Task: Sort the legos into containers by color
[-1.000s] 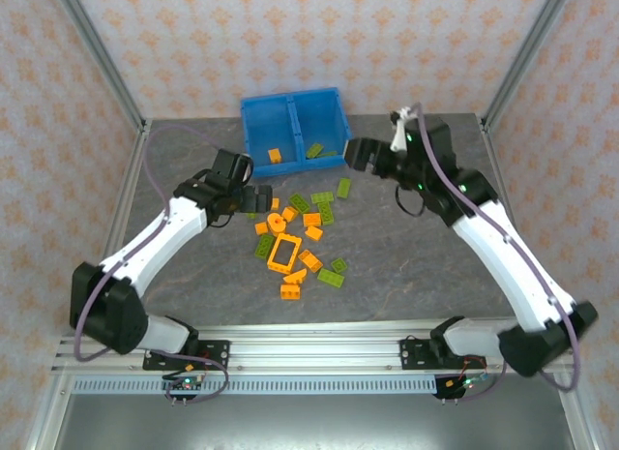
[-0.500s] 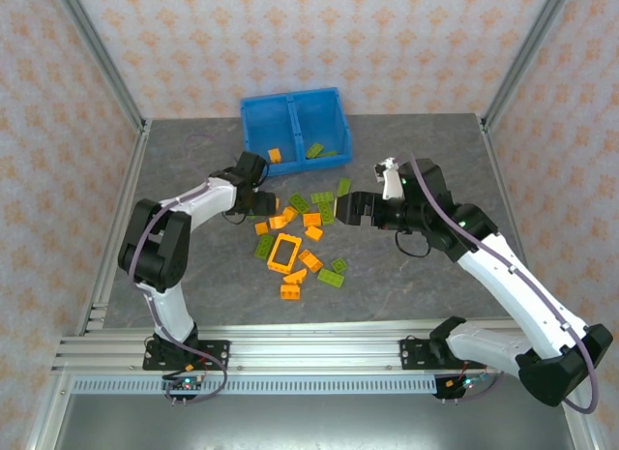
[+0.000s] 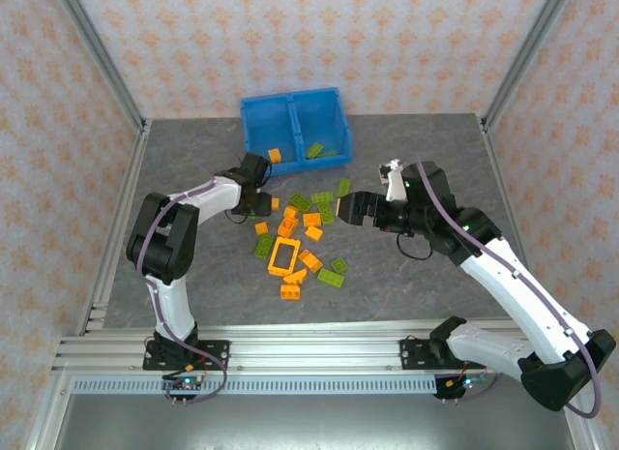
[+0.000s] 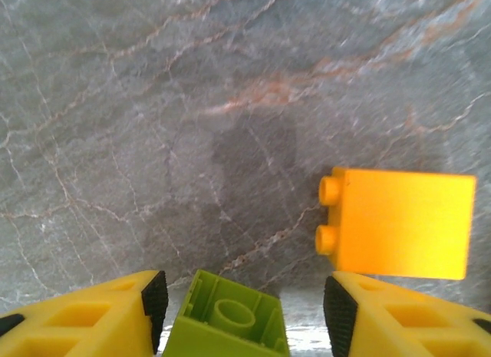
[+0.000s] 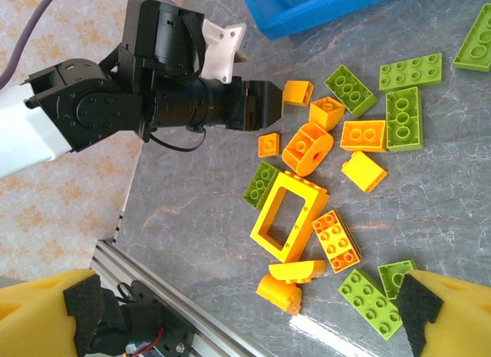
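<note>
Bricks [image 3: 284,255]: loose on worktop [image 3: 435,150], 6 o'clock of bin [image 3: 245,121].
Left end effector [image 4: 242,303]: part-closed astride green brick [image 4: 226,322] at their 10 o'clock, gap showing, readying a pinch.
Right end effector [image 5: 249,299]: wide apart, empty, poised at 3 o'clock.

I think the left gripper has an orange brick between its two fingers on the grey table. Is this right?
Not quite. The brick between the fingers of the left gripper is lime green, not orange, as the left wrist view shows. An orange brick lies apart from it on the grey table, ahead of one finger.
</note>
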`<state>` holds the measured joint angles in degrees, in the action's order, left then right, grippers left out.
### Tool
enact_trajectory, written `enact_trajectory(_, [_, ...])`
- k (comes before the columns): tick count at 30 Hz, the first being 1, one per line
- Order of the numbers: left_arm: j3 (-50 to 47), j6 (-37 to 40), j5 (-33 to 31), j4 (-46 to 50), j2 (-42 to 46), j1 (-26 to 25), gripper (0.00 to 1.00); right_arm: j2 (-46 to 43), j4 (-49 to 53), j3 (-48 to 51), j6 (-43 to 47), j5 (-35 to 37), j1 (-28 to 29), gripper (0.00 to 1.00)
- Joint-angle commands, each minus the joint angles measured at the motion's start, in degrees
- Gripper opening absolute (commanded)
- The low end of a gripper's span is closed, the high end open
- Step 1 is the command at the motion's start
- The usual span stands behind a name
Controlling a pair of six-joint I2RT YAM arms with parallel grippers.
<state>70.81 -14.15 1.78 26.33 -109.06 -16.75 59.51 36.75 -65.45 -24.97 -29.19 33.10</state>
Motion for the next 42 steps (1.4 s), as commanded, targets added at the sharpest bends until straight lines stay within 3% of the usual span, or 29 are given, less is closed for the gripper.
enact_trajectory(1, [-1.0,1.4,-2.9,0.9,1.3,0.6,0.51,0.1,-1.5,-0.2,-0.9,1.5,0.4,0.99])
enact_trajectory(5, [-1.1,1.2,-2.4,0.5,0.8,0.6,0.33,0.4,-1.5,-0.3,-1.5,2.0,0.4,0.99])
enact_trajectory(8, [-1.3,0.7,-1.2,-0.1,1.8,0.6,0.26,0.2,-1.3,-0.1,-2.2,2.8,0.4,0.99])
enact_trajectory(14, [-0.4,-2.8,5.1,0.0,13.0,-1.4,0.26,-1.0,-0.8,0.2,-3.1,6.2,0.4,0.99])
enact_trajectory(19, [8.9,-0.9,1.7,-1.5,15.7,-10.0,0.27,-1.8,-2.2,1.2,-4.1,9.2,0.4,0.99])
enact_trajectory(22, [15.2,0.4,0.1,-4.3,10.5,-12.2,0.27,-1.8,-2.9,1.6,-5.2,9.7,0.4,0.99])
enact_trajectory(32, [45.5,5.2,-3.1,-2.1,-15.4,-12.2,0.27,-5.8,-0.9,3.0,-5.8,12.5,0.4,0.99])
enact_trajectory(39, [76.8,6.4,-7.8,9.5,-35.4,-12.2,0.27,-6.3,0.7,3.7,-5.0,13.8,0.5,0.99])
enact_trajectory(42, [85.7,5.6,-10.4,11.5,-40.9,-12.2,0.33,-6.5,1.0,3.5,-4.9,13.9,0.4,0.99])
